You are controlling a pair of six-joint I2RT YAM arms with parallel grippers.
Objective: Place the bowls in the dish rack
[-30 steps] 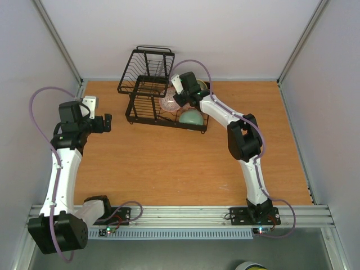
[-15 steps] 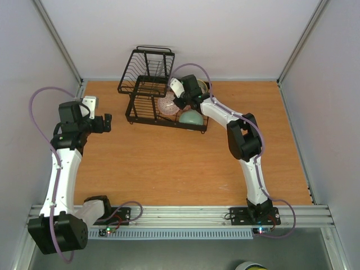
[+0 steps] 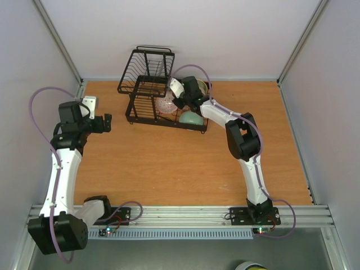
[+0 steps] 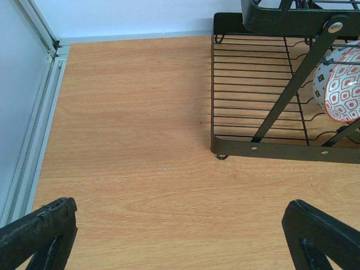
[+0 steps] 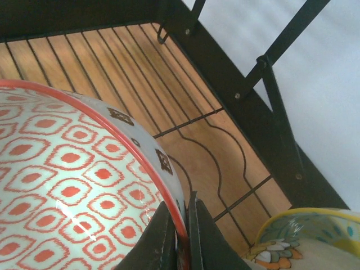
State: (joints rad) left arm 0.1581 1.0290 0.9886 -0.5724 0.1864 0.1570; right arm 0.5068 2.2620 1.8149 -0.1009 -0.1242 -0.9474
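The black wire dish rack [image 3: 145,97] stands at the back of the table. A red-and-white patterned bowl [image 3: 167,104] is on edge in its lower section, and my right gripper [image 3: 179,101] is shut on its rim. The right wrist view shows the fingers [image 5: 163,239] pinching the red rim of this bowl [image 5: 67,185] above the rack wires [image 5: 225,73]. A mint green bowl [image 3: 191,117] lies upside down in the rack beside it. A cream bowl with a yellow rim [image 5: 315,236] sits close by. My left gripper [image 3: 107,122] hangs open over bare table, left of the rack.
In the left wrist view the rack's base [image 4: 264,149] and the patterned bowl [image 4: 340,90] are ahead to the right, beyond my open left gripper [image 4: 180,216]. A metal rail [image 4: 34,146] runs along the table's left edge. The rack's upper basket [image 3: 147,66] rises behind.
The right wrist has shifted slightly to the left over the rack, still holding the patterned bowl's rim. The left arm has not moved.
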